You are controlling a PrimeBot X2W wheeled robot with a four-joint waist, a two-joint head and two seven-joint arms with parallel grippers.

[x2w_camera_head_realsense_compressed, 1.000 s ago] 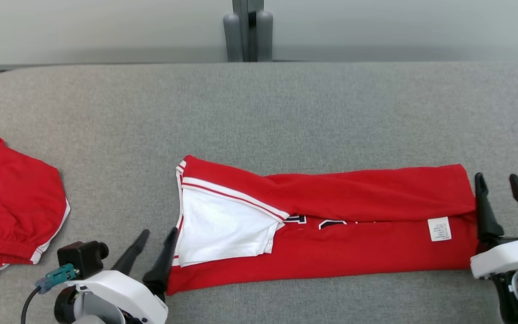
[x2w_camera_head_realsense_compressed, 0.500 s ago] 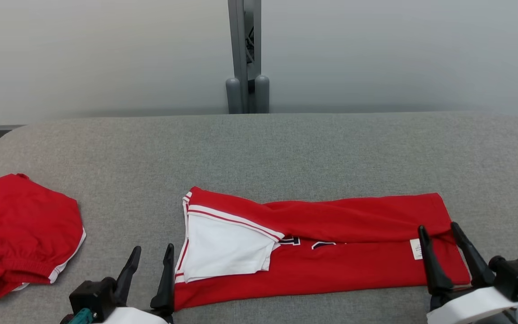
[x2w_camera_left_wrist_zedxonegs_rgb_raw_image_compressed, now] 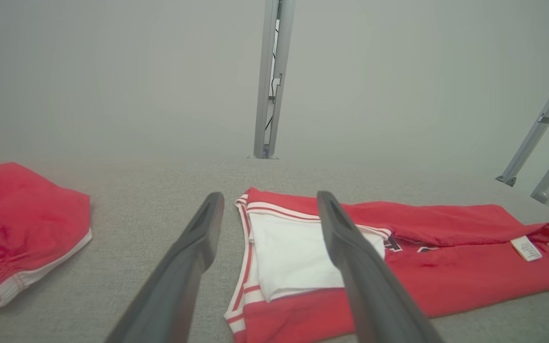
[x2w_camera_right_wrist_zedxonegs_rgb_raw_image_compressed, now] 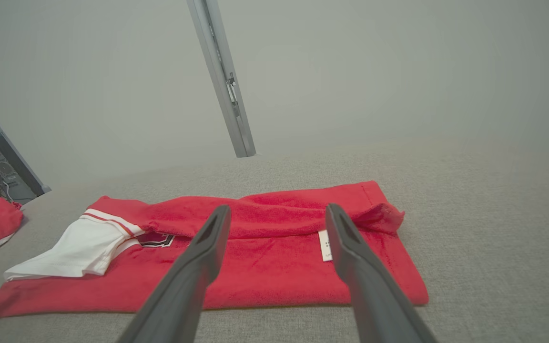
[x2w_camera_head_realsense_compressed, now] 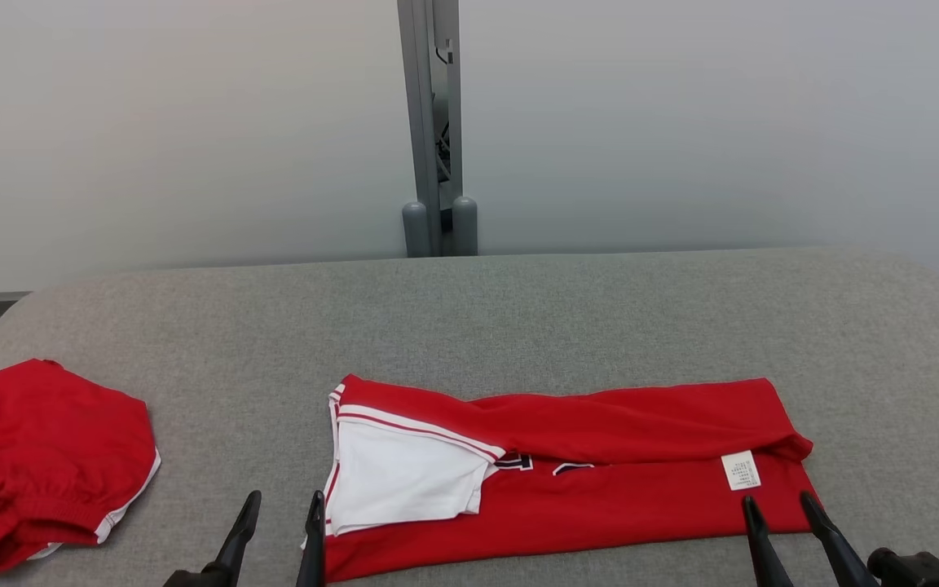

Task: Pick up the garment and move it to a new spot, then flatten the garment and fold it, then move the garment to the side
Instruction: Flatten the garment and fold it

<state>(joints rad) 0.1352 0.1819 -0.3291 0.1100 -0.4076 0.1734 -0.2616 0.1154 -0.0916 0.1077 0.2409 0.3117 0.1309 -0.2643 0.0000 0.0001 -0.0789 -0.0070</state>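
- Grey fabric-covered surface stands before a pale wall, with a metal post rising behind its far edge.
- A red jersey lies folded into a long band near the middle of the front edge. A white sleeve lies over its left end and a white label sits near its right end.
- Red shorts lie bunched at the left edge, well apart from the jersey.
- The left gripper is at the jersey's left end, fingers spread and empty.
- The right gripper is at the jersey's right end by the front edge, fingers spread, gripping nothing.
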